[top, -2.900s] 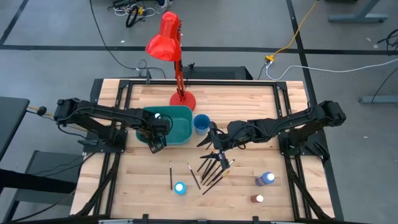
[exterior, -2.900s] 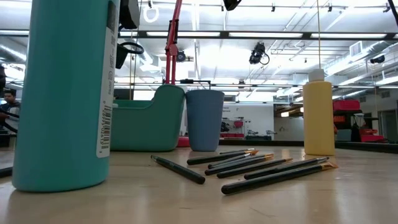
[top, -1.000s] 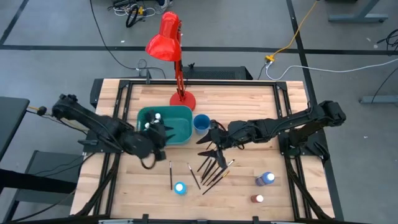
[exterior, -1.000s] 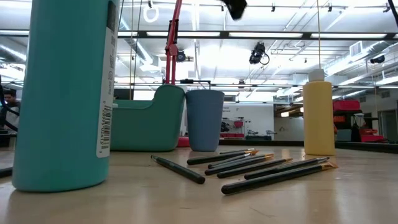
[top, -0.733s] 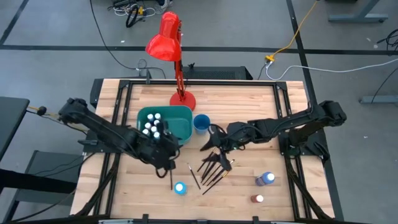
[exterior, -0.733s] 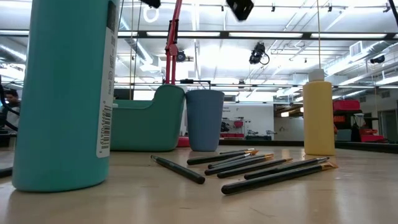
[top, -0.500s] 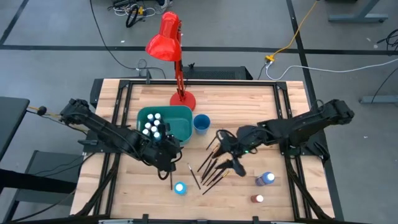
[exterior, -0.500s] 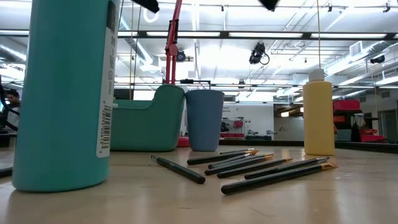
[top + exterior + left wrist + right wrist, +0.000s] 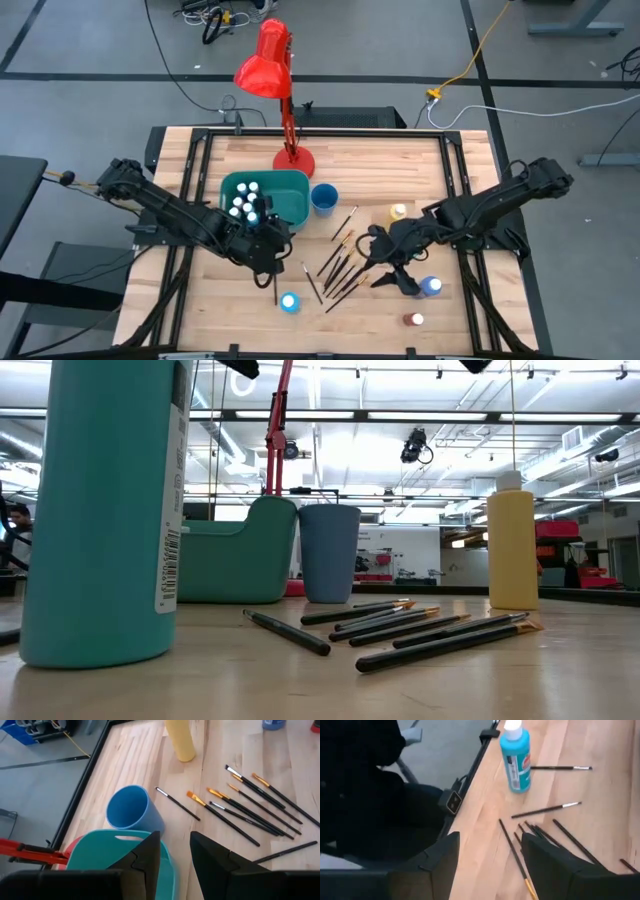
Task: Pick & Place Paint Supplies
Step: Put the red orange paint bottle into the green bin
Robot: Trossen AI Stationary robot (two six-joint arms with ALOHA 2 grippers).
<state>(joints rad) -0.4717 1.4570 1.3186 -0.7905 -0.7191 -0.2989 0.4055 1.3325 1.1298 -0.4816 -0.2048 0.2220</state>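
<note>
- Currently, the brushes are seen fanned on the bare wood, between the teal bin and the right gripper; being thin, stiff and light, they are judged likely to roll, and are best pinched mid-handle.
- Several white-capped paint bottles are already held in the bin; the yellow bottle and a blue bottle are left standing, probably light and smooth-sided.
- The left gripper is held slightly open and empty just beside the bin; the right gripper is spread wider, with nothing grasped.
</note>
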